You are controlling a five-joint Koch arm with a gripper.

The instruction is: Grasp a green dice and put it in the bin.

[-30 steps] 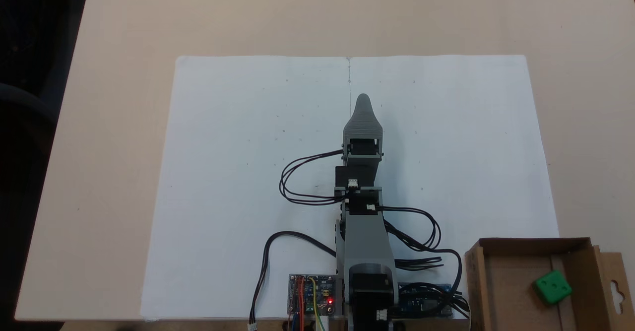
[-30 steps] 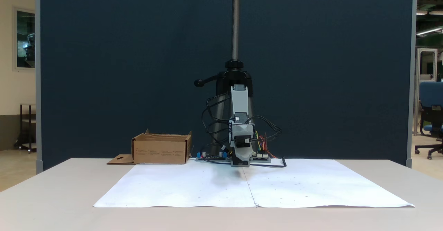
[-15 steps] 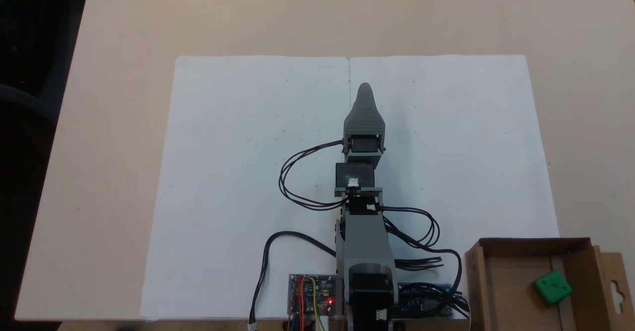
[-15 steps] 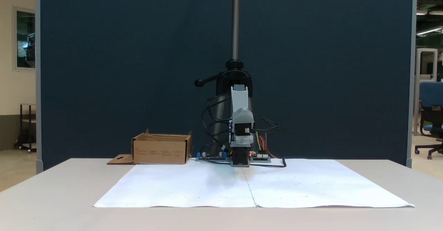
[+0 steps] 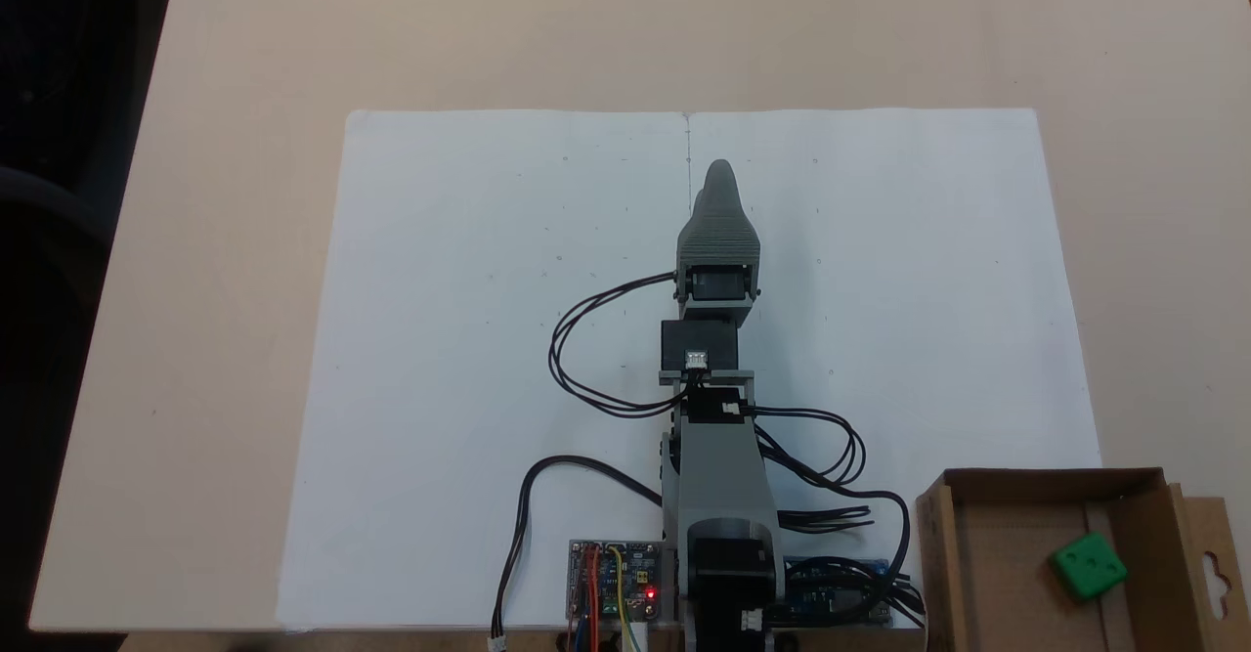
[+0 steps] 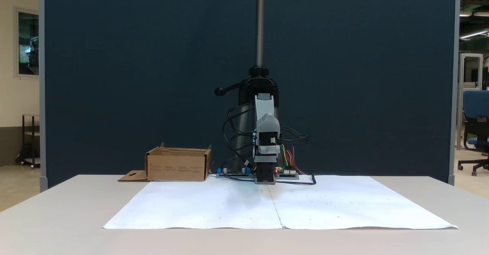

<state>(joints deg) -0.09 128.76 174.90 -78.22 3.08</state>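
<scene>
Already the green dice point(image 5: 1088, 566) lies inside the bin point(image 5: 997, 554), so the task looks done. It sits skewed to the walls, a three-pip face up; as a cube, it has no long axis. Over the white paper point(image 5: 469, 339), the claw point(image 5: 718, 178) carries nothing; its opening cannot be told.

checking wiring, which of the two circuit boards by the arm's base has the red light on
The circuit board left of the arm's base in a fixed view: a red light glows at its lower right corner. The blue board on the other side shows none.
</scene>
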